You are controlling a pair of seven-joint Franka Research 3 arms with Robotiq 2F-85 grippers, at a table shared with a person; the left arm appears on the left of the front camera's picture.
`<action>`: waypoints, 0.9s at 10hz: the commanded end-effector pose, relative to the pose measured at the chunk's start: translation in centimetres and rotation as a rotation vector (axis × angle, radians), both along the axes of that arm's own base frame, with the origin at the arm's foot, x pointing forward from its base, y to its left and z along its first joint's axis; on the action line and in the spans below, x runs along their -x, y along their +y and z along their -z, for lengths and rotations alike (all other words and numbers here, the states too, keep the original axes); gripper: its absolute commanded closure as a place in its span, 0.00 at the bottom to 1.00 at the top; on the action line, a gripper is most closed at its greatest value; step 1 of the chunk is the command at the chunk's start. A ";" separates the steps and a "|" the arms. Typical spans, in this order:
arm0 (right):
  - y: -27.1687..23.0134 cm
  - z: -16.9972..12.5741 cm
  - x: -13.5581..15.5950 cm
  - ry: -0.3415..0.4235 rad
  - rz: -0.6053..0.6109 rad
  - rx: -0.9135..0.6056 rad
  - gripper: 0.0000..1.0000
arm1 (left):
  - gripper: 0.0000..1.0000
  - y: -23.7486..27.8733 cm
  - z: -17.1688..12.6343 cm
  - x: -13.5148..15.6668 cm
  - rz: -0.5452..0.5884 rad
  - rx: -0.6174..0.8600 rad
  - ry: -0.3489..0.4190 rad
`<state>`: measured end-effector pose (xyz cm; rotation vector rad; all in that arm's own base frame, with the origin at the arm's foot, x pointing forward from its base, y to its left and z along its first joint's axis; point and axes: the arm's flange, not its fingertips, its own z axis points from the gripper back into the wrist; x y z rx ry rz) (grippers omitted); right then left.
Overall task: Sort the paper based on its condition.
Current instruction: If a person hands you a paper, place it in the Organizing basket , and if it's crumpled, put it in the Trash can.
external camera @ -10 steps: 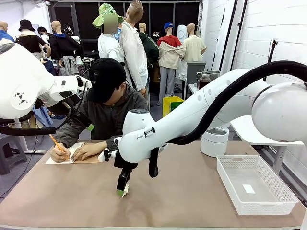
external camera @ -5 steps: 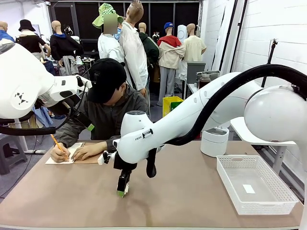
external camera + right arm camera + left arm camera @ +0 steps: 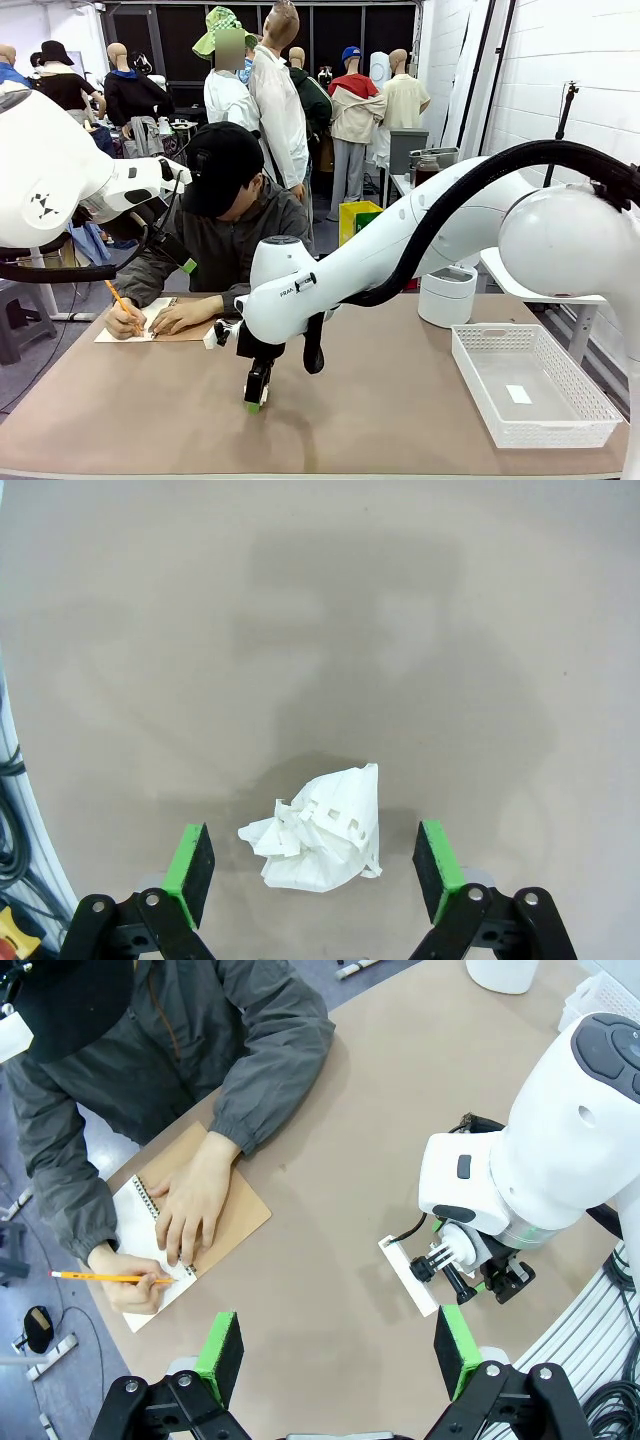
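tan tabletop (image 3: pixel 300 600) holds crumpled paper (image 3: pixel 318 832), no clear long axis, between right tool's (image 3: pixel 313 846) wide jaws

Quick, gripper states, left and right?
Left gripper: open, holding nothing.
Right gripper: open, poised at the crumpled paper, not gripping it.

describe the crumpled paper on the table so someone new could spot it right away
On the brown table, the right arm's end effector points straight down near the middle. Between its open green pads lies the crumpled paper. It is a scrunched white wad alone on bare tabletop, unlike the flat notebook page being written on at the far left.
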<state>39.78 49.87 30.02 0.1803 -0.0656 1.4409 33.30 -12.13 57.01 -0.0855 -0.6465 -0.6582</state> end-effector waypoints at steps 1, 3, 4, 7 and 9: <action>0.8 -0.2 -0.4 -0.003 0.016 0.031 0.15 | 0.00 0.1 0.0 0.0 -0.001 0.000 0.001; 0.8 -0.1 -0.5 -0.007 0.022 0.029 0.35 | 0.00 0.1 0.0 0.0 -0.001 0.000 0.001; 0.8 -0.1 -0.5 -0.005 0.027 0.031 0.41 | 0.00 0.1 0.0 0.0 -0.001 0.000 0.001; 0.8 0.0 -0.7 -0.012 0.038 0.009 0.82 | 0.00 0.1 0.0 0.0 -0.001 0.000 0.001; 0.7 -0.1 -0.8 -0.017 0.048 0.018 0.82 | 0.00 0.1 0.0 0.0 -0.001 0.000 0.001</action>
